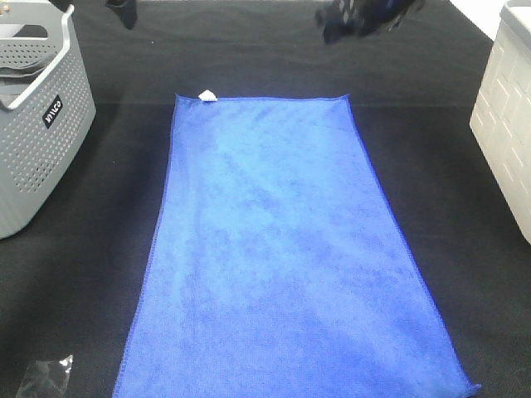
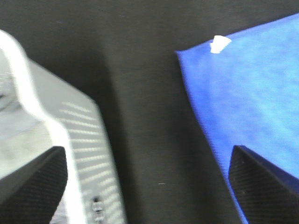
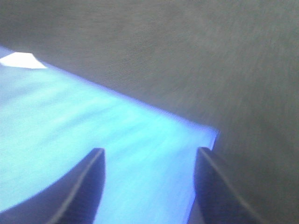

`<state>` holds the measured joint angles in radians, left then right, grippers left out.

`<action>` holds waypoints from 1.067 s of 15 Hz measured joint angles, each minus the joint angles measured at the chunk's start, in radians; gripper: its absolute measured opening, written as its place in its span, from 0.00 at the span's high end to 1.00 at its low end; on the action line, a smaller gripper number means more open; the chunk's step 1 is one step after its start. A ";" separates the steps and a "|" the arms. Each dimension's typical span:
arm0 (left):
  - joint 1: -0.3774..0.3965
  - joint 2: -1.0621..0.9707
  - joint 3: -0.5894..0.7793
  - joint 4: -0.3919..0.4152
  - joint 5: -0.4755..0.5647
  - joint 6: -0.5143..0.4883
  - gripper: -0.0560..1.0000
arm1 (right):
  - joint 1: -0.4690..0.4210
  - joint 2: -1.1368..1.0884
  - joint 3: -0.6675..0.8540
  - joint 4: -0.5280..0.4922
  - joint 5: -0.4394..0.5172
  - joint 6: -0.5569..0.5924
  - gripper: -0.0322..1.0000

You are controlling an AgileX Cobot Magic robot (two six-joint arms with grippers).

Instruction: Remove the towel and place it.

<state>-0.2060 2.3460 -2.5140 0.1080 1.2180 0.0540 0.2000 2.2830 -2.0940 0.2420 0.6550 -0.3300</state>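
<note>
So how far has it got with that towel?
Looks nearly finished: the towel lies spread flat on the black table, beside the grey basket. Nothing is in hand; both claws, left and right, are open and empty. Little seems left but pulling the arms away.

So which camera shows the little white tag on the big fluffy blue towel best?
The left wrist view: the small white tag looks clearest there, at the corner of the big fluffy blue towel. The exterior high view shows it tiny; the right wrist view shows it blurred at the picture's edge.
</note>
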 joint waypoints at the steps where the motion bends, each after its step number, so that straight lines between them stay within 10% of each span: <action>1: 0.000 -0.015 0.000 0.044 0.000 -0.001 0.13 | 0.000 -0.064 0.000 -0.006 0.097 0.056 0.38; 4: 0.016 -0.104 0.000 0.097 0.001 -0.017 0.13 | 0.000 -0.244 0.000 -0.087 0.277 0.221 0.31; 9: 0.138 -0.277 0.004 -0.041 0.001 -0.025 0.13 | -0.075 -0.442 0.000 -0.301 0.536 0.344 0.30; 16: 0.209 -0.816 0.703 -0.059 -0.024 -0.004 0.13 | -0.151 -0.938 0.470 -0.338 0.560 0.465 0.30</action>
<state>0.0030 1.5300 -1.8110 0.0490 1.1940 0.0500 0.0490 1.3450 -1.6240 -0.0960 1.2150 0.1350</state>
